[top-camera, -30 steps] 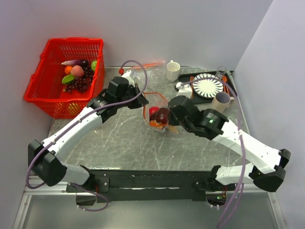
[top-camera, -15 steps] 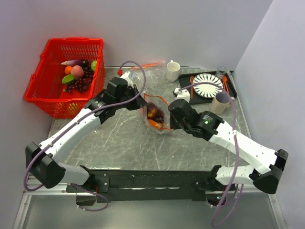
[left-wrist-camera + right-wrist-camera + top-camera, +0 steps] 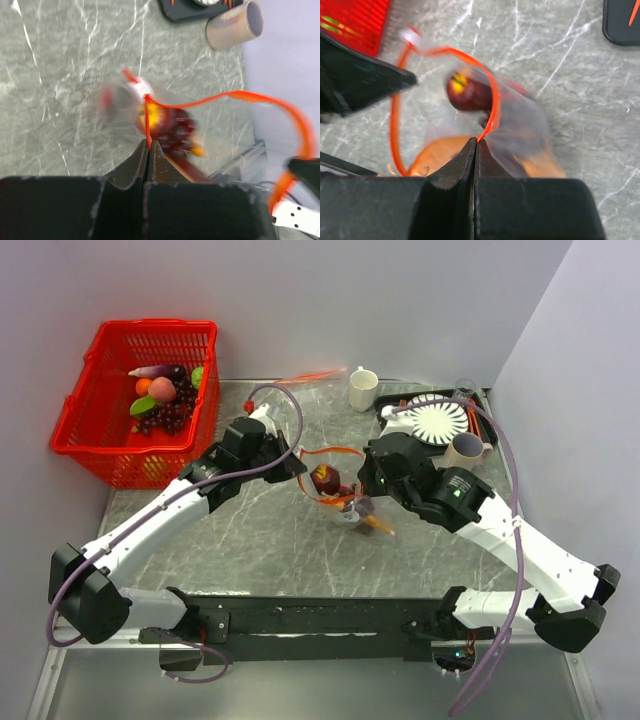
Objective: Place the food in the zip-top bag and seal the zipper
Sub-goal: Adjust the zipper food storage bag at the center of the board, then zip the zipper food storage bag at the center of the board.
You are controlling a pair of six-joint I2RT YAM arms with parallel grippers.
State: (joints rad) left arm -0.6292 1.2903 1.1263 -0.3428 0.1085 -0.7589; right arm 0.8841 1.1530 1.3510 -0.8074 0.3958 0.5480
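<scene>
1. Left hand: fingers pressed together, pinching zipper on one side of the mouth.
2. Right hand: fingers pressed together, pinching zipper on the opposite side.
3. Bag: hangs between both hands above mid-table, mouth open in a loop. Contents: red fruit, grape bunch, orange piece.
4. Basket: far left. Contents: peach, eggplant, dark grapes.
5. Tray: far right, carrying plate; mug beside plate.

Top camera looks down over the whole table; wrist cameras — close, facing down — both see the zip-top bag.
</scene>
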